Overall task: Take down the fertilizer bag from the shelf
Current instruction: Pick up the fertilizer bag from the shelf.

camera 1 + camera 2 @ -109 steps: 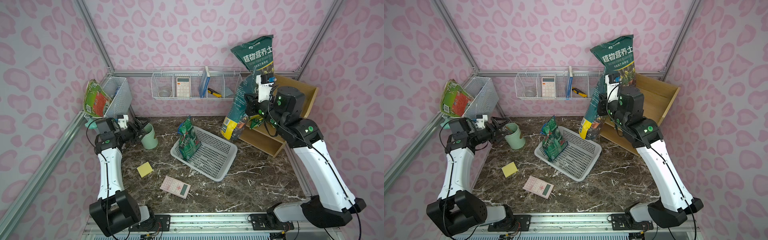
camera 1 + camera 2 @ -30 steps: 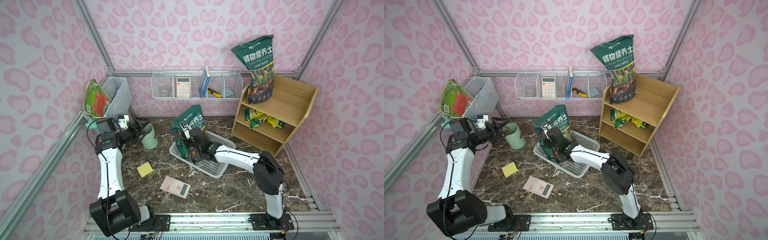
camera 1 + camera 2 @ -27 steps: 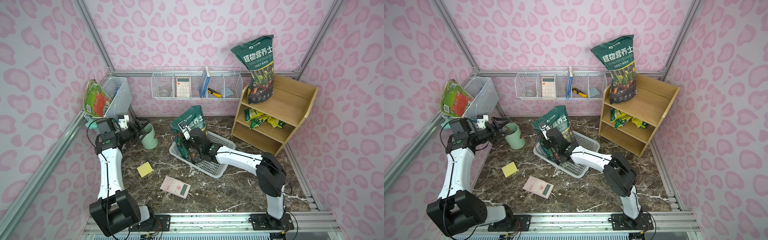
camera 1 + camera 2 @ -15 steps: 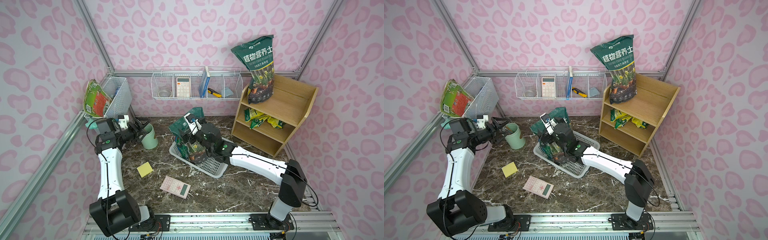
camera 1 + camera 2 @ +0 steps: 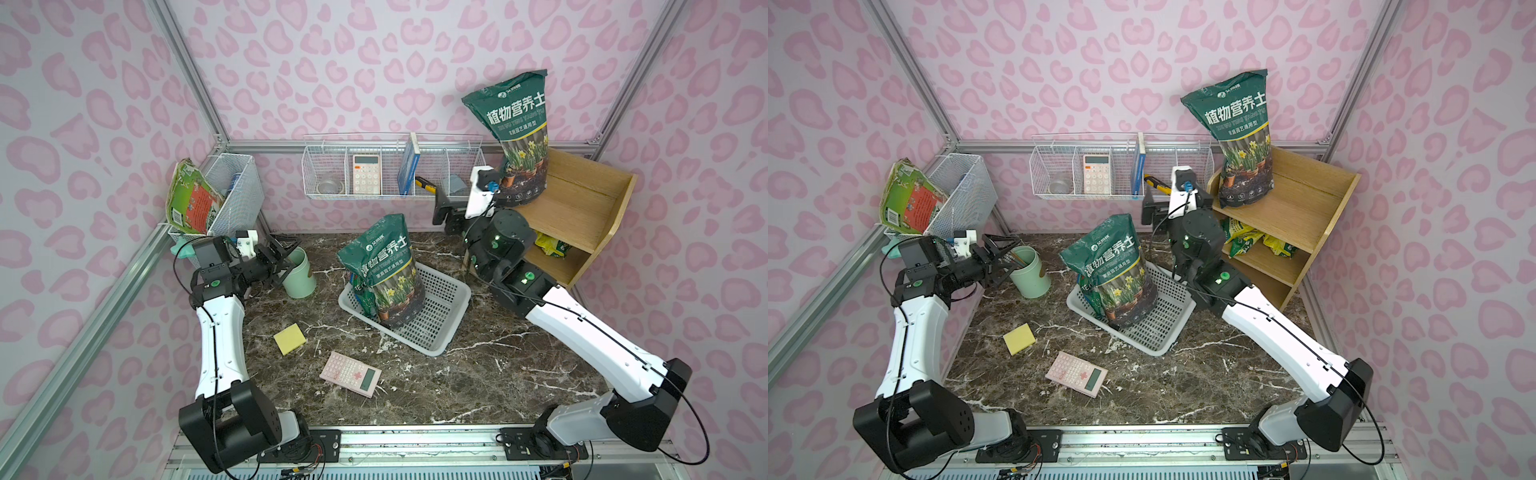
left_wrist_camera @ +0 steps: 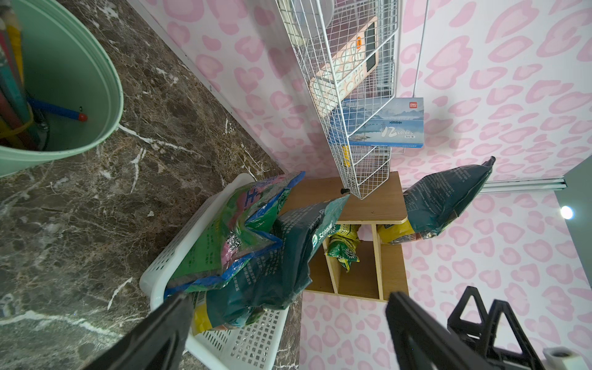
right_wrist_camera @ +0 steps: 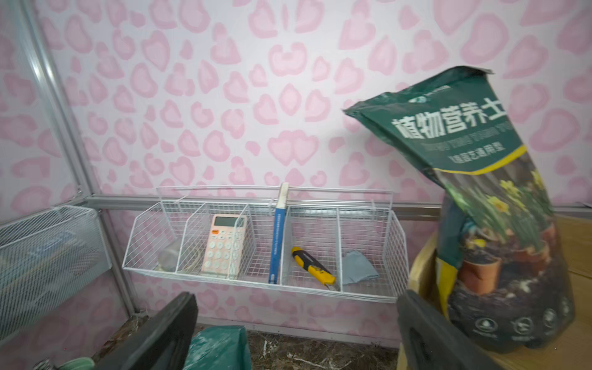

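My right claw (image 5: 446,214) is spread wide and holds nothing, raised just beside the shelf (image 5: 582,208) at the height of its top tier, where one bag (image 5: 517,141) stands upright and untouched at the end nearest that claw. A second bag (image 5: 386,266) stands leaning a little in the white basket (image 5: 440,332) on the surface (image 5: 478,374), apart from both claws. My left claw (image 5: 286,259) is also spread and empty, just beside the green cup (image 5: 299,278) of pencils near the corner.
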Robot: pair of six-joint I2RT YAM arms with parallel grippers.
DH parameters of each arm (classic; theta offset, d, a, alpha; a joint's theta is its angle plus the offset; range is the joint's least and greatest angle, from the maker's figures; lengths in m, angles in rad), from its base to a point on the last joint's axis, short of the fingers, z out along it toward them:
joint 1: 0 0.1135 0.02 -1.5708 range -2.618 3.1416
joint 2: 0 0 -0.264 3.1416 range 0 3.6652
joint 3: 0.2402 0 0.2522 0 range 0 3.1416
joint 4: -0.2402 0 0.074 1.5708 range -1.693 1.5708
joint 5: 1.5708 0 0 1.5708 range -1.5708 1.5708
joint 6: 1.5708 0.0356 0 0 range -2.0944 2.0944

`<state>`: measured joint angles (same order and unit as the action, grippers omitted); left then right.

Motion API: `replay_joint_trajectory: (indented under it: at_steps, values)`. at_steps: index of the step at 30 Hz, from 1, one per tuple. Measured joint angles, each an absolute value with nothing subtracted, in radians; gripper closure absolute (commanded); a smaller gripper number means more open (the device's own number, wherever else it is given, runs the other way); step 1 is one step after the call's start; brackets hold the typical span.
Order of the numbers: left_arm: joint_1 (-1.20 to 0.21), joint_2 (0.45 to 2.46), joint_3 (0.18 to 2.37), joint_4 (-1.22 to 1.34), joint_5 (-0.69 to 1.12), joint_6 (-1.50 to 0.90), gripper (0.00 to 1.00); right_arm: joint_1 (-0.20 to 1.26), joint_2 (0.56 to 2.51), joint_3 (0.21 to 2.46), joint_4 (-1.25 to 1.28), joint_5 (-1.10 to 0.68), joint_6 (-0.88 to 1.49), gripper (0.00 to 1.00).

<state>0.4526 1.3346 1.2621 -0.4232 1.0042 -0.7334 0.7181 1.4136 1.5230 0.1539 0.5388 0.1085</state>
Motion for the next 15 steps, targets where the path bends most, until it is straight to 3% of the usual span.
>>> replay_joint_trajectory:
  at_steps: [8,15]
  values:
    - [0.453,1.335,1.262,-0.423,1.005,-0.733,0.01,0.326,1.407,1.561,-0.065,0.195,0.449,0.0]
    - [0.453,1.335,1.262,-0.423,1.005,-0.733,0.01,0.277,1.477,1.691,-0.197,-0.091,0.456,0.0]
